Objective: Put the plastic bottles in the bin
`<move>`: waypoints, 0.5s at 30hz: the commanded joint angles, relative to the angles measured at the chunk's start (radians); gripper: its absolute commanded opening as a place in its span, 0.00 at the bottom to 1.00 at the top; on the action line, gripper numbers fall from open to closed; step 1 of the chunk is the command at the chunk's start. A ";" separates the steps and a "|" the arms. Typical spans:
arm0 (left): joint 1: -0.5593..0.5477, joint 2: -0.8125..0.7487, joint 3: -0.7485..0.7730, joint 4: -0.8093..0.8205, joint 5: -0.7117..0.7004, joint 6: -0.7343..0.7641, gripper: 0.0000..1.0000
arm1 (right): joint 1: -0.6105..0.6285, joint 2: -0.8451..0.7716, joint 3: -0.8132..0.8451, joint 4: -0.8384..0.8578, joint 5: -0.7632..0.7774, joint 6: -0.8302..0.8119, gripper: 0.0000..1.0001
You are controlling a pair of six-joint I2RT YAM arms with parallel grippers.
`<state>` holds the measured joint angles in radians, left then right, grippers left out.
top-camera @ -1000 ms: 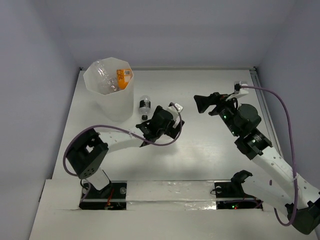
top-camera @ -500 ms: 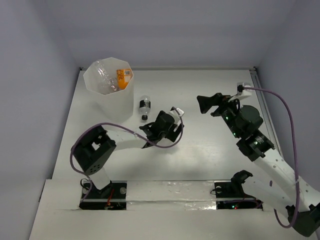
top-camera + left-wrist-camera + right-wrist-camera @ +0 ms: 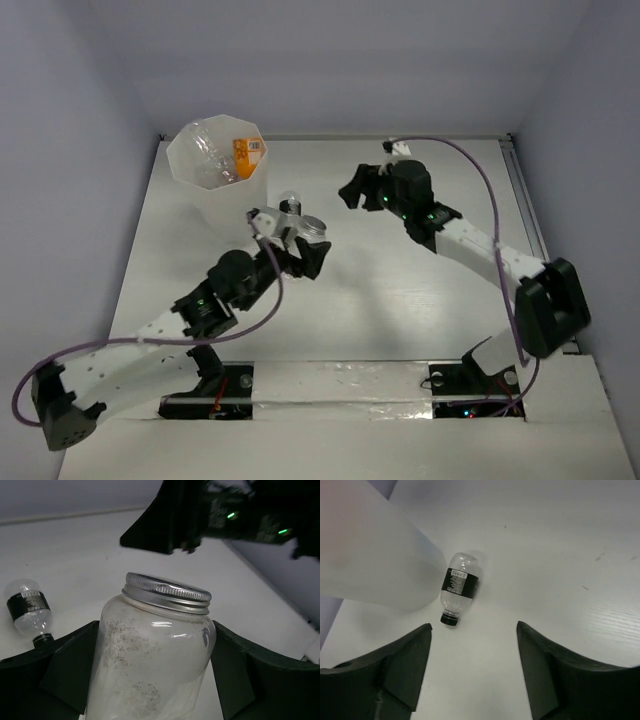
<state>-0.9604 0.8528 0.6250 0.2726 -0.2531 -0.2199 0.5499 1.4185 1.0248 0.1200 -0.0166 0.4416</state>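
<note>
Moved: both arms swung toward the bin (image 3: 228, 210); left gripper (image 3: 303, 243) now clamps a lidded jar (image 3: 160, 630).
Right gripper (image 3: 474, 650): spread, empty, to the right of the lying bottle (image 3: 459, 586).
Risk: crowded arms may collide, knocking the jar loose.

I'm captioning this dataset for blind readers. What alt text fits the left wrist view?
A clear jar with a silver lid fills the gap between the black fingers of the left gripper. Behind it, a black-labelled bottle lies on its side on the white table, and the right gripper looms dark at the top.

White table (image 3: 410, 290): bin (image 3: 215, 208), black-capped bottle (image 3: 459, 586)
</note>
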 commanded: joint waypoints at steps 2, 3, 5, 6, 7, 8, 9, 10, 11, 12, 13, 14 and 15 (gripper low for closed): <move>0.000 -0.216 0.027 -0.067 -0.074 -0.087 0.43 | -0.004 0.262 0.254 0.034 -0.186 0.042 0.80; 0.000 -0.240 0.057 -0.090 -0.099 -0.096 0.43 | 0.007 0.308 0.296 0.014 -0.192 0.049 0.83; 0.000 -0.293 0.087 -0.148 -0.130 -0.131 0.44 | 0.022 0.430 0.415 -0.015 -0.192 0.069 0.90; 0.000 -0.310 0.103 -0.162 -0.155 -0.140 0.44 | 0.037 0.469 0.457 -0.058 -0.197 0.074 0.91; 0.000 -0.342 0.110 -0.174 -0.166 -0.151 0.44 | 0.054 0.508 0.501 -0.080 -0.201 0.078 0.92; 0.000 -0.354 0.117 -0.193 -0.179 -0.163 0.44 | 0.064 0.578 0.580 -0.100 -0.206 0.078 0.94; 0.000 -0.369 0.122 -0.200 -0.184 -0.165 0.45 | 0.064 0.614 0.619 -0.153 -0.204 0.078 0.95; 0.000 -0.397 0.128 -0.213 -0.192 -0.171 0.45 | 0.077 0.647 0.661 -0.180 -0.203 0.075 0.96; 0.000 -0.409 0.137 -0.229 -0.207 -0.176 0.45 | 0.077 0.705 0.729 -0.209 -0.204 0.075 0.96; 0.000 -0.422 0.143 -0.237 -0.207 -0.173 0.45 | 0.088 0.729 0.754 -0.245 -0.207 0.077 0.97; 0.000 -0.445 0.148 -0.245 -0.213 -0.173 0.45 | 0.088 0.749 0.773 -0.258 -0.209 0.078 0.97; 0.000 -0.454 0.156 -0.263 -0.221 -0.173 0.45 | 0.097 0.763 0.785 -0.267 -0.207 0.080 0.97; 0.000 -0.463 0.171 -0.271 -0.227 -0.174 0.45 | 0.097 0.787 0.803 -0.285 -0.206 0.080 0.97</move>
<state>-0.9604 0.4171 0.7372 0.0322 -0.4385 -0.3733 0.6323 2.1891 1.7493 -0.0757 -0.1993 0.5106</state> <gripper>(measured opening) 0.763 0.967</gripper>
